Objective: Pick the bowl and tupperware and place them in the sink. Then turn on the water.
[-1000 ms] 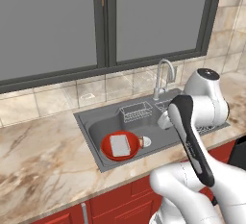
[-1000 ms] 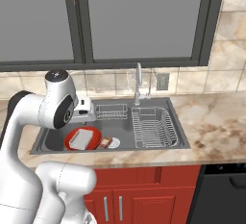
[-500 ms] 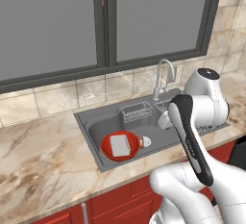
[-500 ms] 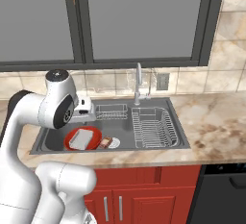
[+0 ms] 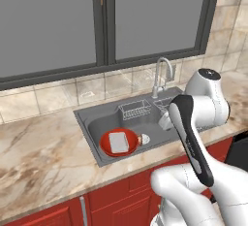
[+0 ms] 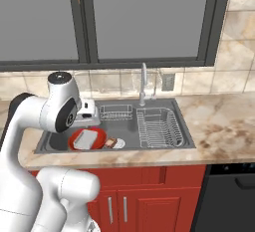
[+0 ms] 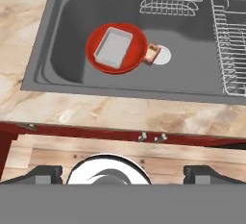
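Even, flat light fills the room, with no single lamp to trace it to. The window (image 5: 145, 21) panes read as dull grey and throw no glare. Shadows are faint: the sink (image 5: 97, 123) basin darkens softly toward its walls, and the bowl (image 7: 116, 48) casts barely a rim of shade. The counter (image 7: 120, 112) marble looks slightly soft and smeared, most of all in the two base views. Edges stay straight toward the frame corners, and nothing shows motion blur.
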